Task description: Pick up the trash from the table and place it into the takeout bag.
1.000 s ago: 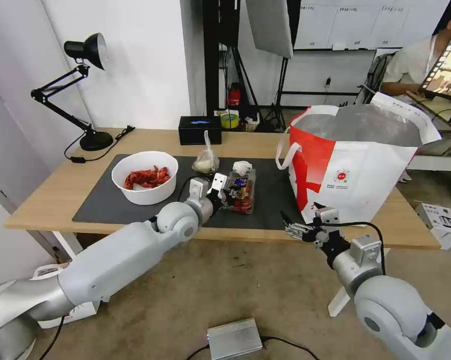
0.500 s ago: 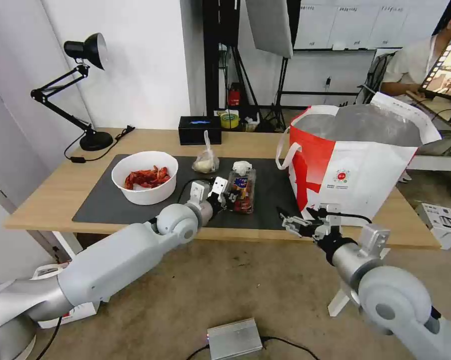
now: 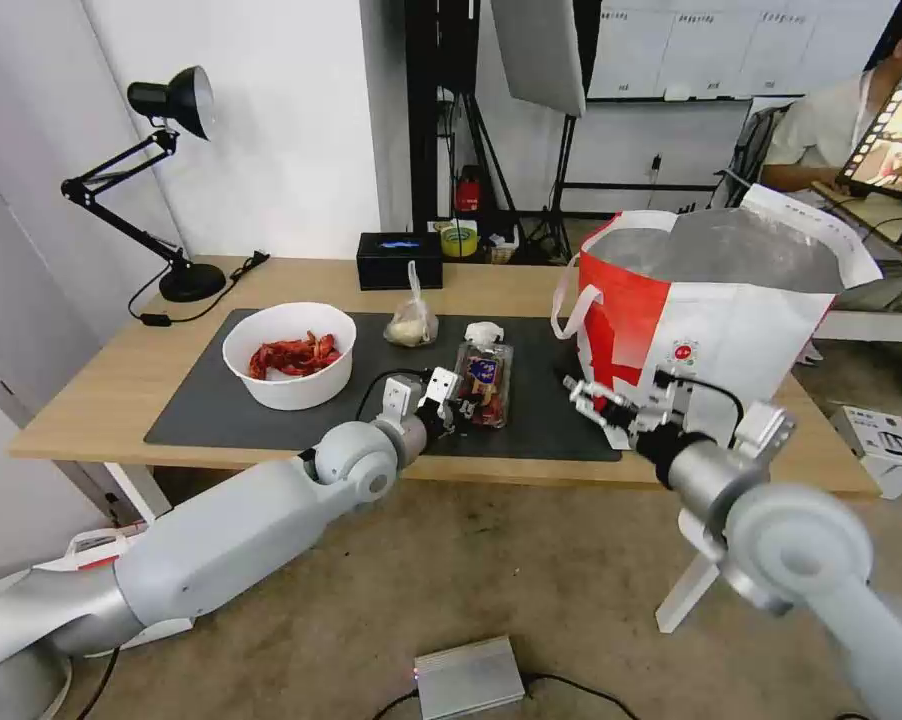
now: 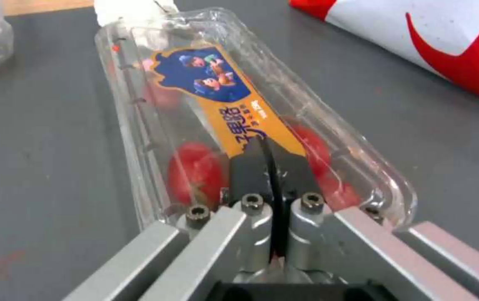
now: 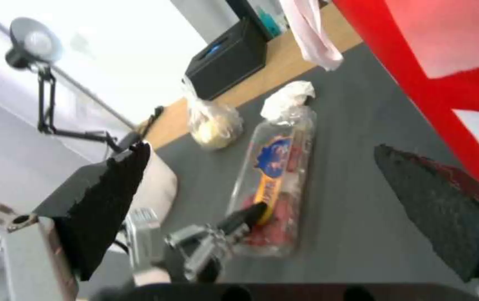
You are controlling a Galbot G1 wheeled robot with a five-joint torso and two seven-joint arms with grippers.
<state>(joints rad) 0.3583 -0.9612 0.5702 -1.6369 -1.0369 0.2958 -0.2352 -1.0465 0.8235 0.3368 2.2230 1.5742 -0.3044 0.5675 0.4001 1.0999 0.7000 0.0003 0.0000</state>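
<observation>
Four pieces of trash on the grey mat of the table: one white bowl of red shells toward the left, one knotted clear bag behind the middle, one crumpled tissue just beside the far end of one clear tomato box. Inside the box, at least three red tomatoes under an orange-and-blue label, as seen from the left wrist. One takeout bag upright on the right end of the table, mouth open, foil lining showing. Left gripper at the near end of the box, black fingers pressed together over the lid at the label, clenched with nothing between them. Right gripper raised over the mat's right edge, in front of the takeout bag's red side panel, fingers spread wide apart, holding nothing. One black box and one black desk lamp at the back of the table.
</observation>
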